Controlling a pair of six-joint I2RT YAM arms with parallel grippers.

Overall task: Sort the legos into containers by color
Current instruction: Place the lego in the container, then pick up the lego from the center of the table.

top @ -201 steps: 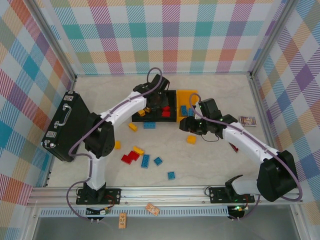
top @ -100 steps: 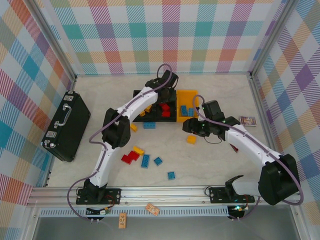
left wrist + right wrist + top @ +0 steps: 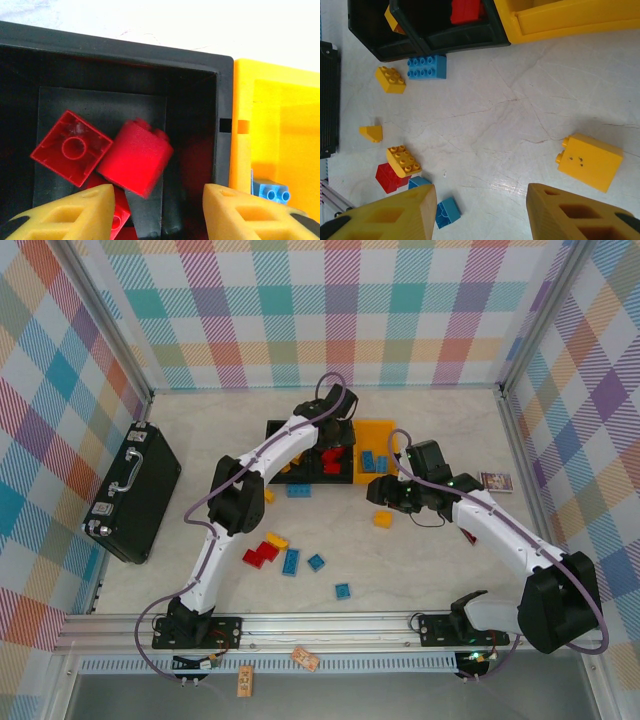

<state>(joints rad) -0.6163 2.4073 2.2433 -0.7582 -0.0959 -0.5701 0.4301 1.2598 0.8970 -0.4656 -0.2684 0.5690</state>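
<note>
**Top view.** Three containers stand in a row toward the far edge of the table (image 3: 440, 430): left black bin (image 3: 280, 477), middle black bin (image 3: 335, 478) and yellow-orange bin (image 3: 375, 430).
- The left hand (image 3: 336, 440) hangs over the middle black bin.
- The right hand (image 3: 374, 490) hovers, just on the near side of the yellow-orange bin.
- A black briefcase (image 3: 133, 490) lies at the left edge and a picture card (image 3: 495, 481) near the right edge.
- Loose legos are scattered toward the near edge. A red cluster (image 3: 260, 555) has a yellow piece (image 3: 277, 540) touching it, and several blue pieces (image 3: 291, 561) lie beside it.
- A lone yellow brick (image 3: 383, 519) lies near the right hand.
- The spread of the fingers is too small to judge from up here.

**Left wrist view.** This settles the left hand: its yellow fingers (image 3: 75, 210) are spread, with nothing between them.
- Directly below is the floor of the middle black bin, which holds red bricks.
- One upturned brick (image 3: 72, 147) shows its hollow underside.
- A smooth-sided block (image 3: 135, 157) lies against it.
- A third brick is partly hidden under the left finger.
- The orange wall butts against the black one, and a blue brick (image 3: 270, 191) lies inside the yellow-orange bin.

**Right wrist view.** The right hand's fingers (image 3: 570, 210) are also spread, with bare table between them.
- The lone yellow brick lies on its side just beyond one finger, not touching it.
- A blue plate brick (image 3: 427, 67) lies against the front of the black bins.
- This angle also catches a yellow lego (image 3: 393, 20) inside the left black bin.
</note>
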